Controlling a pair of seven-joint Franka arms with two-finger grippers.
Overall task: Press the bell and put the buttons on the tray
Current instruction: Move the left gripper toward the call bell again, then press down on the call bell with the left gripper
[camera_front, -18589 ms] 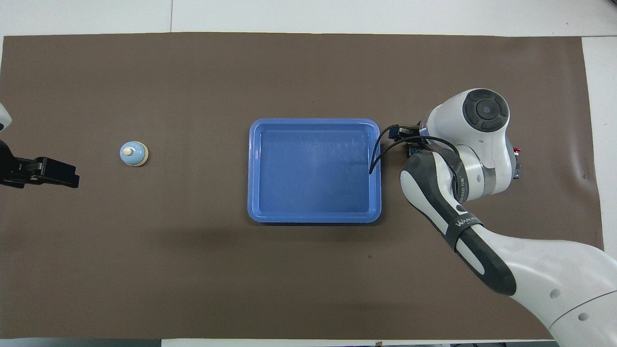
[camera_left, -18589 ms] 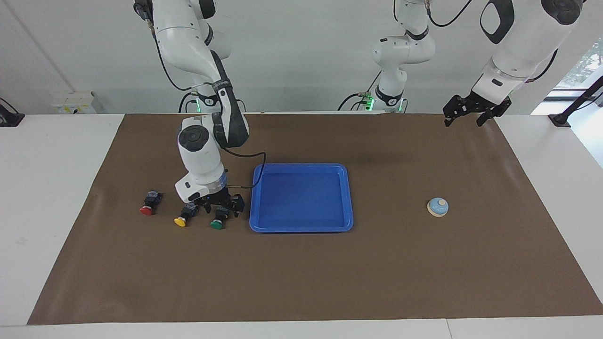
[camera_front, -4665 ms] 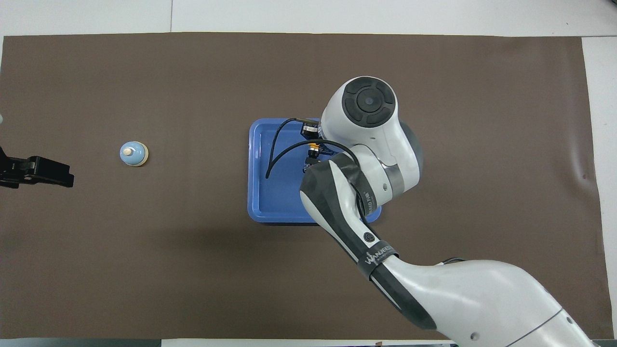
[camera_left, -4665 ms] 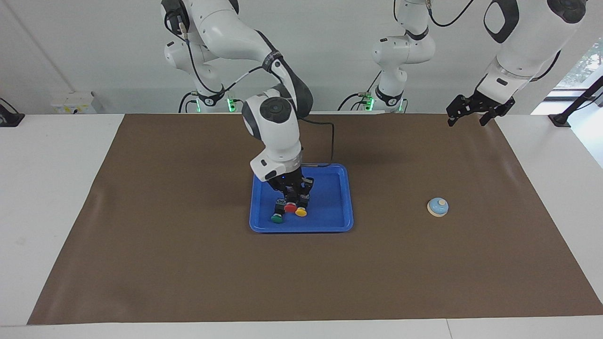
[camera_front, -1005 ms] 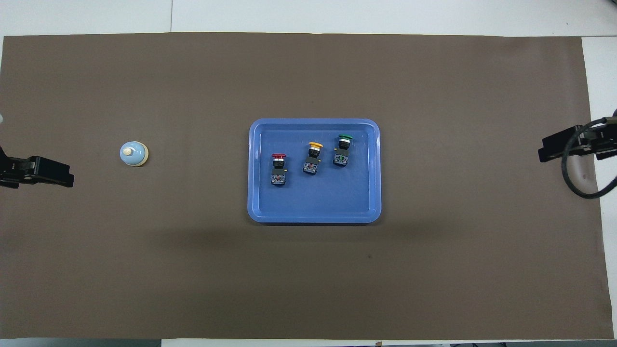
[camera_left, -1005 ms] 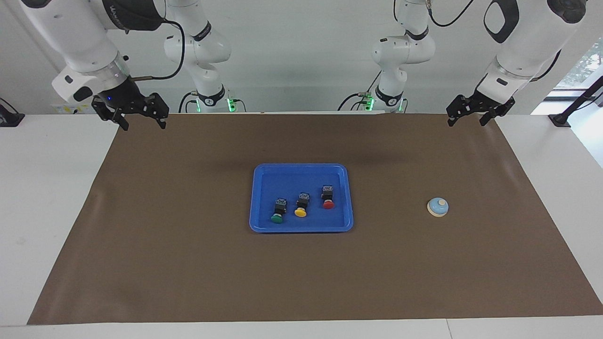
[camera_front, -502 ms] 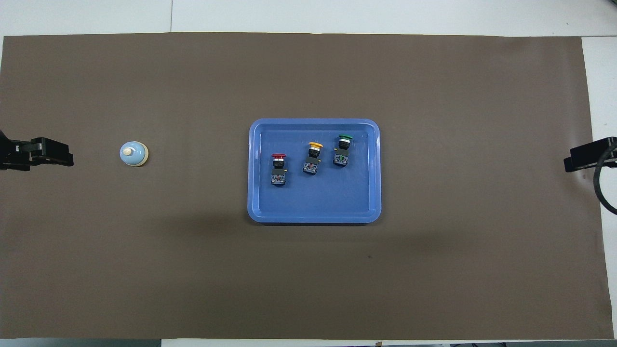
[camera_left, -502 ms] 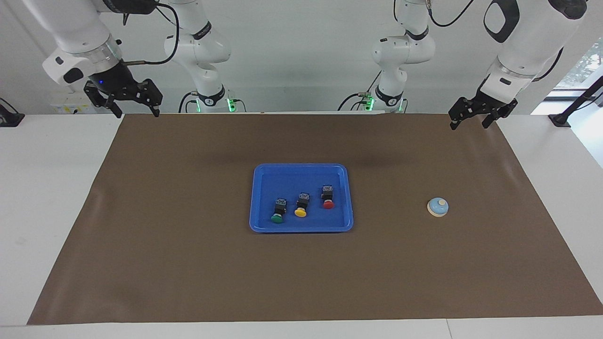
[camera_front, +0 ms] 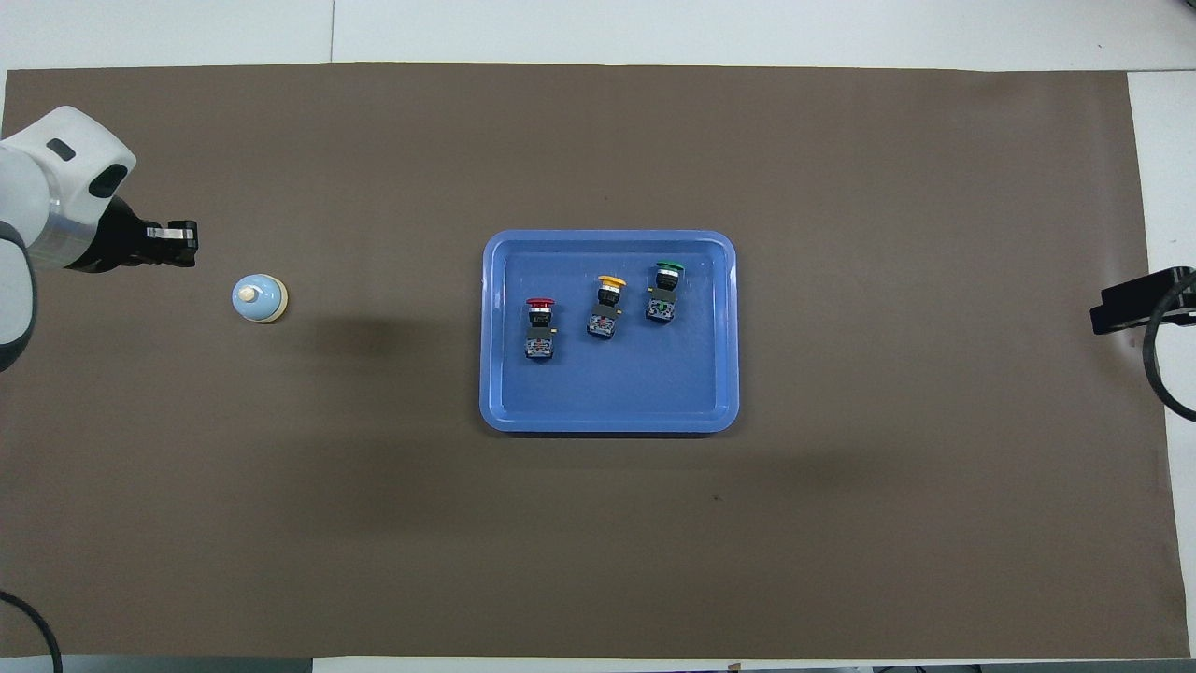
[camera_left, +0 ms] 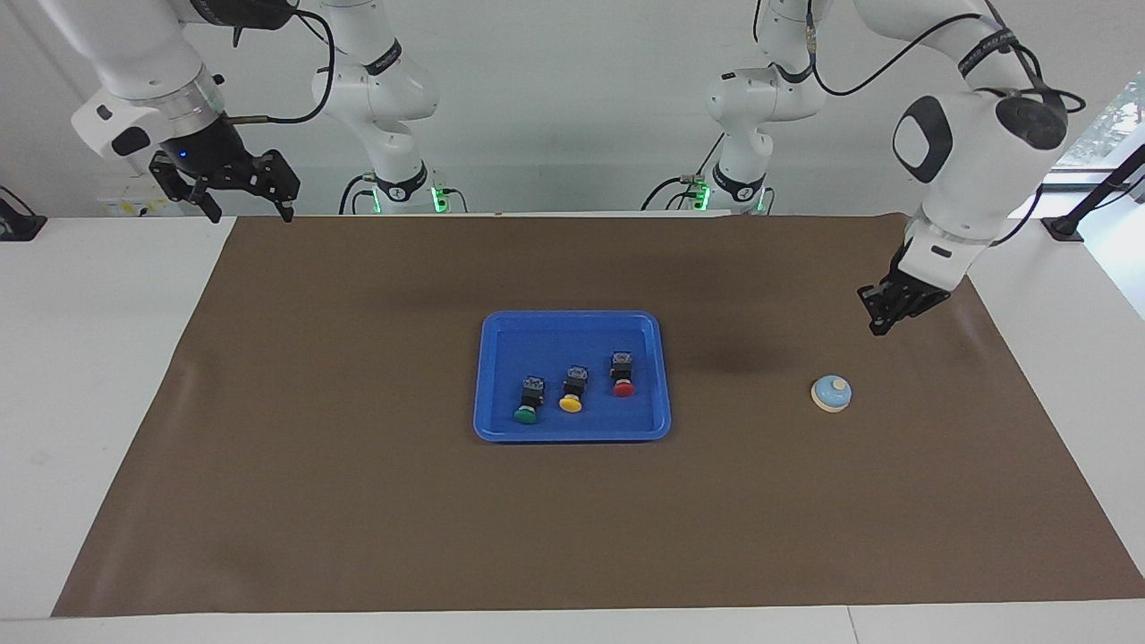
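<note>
The blue tray [camera_left: 572,435] lies mid-mat, also in the overhead view [camera_front: 607,424]. In it lie the green button [camera_left: 528,407], the yellow button [camera_left: 571,399] and the red button [camera_left: 623,384], each on its side; the overhead view shows green [camera_front: 664,287], yellow [camera_front: 607,301] and red [camera_front: 540,324]. The light-blue bell [camera_left: 832,393] [camera_front: 259,298] stands toward the left arm's end. My left gripper [camera_left: 880,315] [camera_front: 185,243] is shut and empty, raised over the mat beside the bell, not touching it. My right gripper [camera_left: 240,209] is open and empty, waiting high over the mat's edge.
A brown mat [camera_left: 358,501] covers most of the white table [camera_left: 98,376]. The right gripper's tip [camera_front: 1112,316] and its cable show at the edge of the overhead view.
My left arm has swung down from the mat's edge to over the mat beside the bell, and its fingers have closed. The right gripper has risen high and moved aside. The buttons have gone from the mat into the tray; the bell has not moved.
</note>
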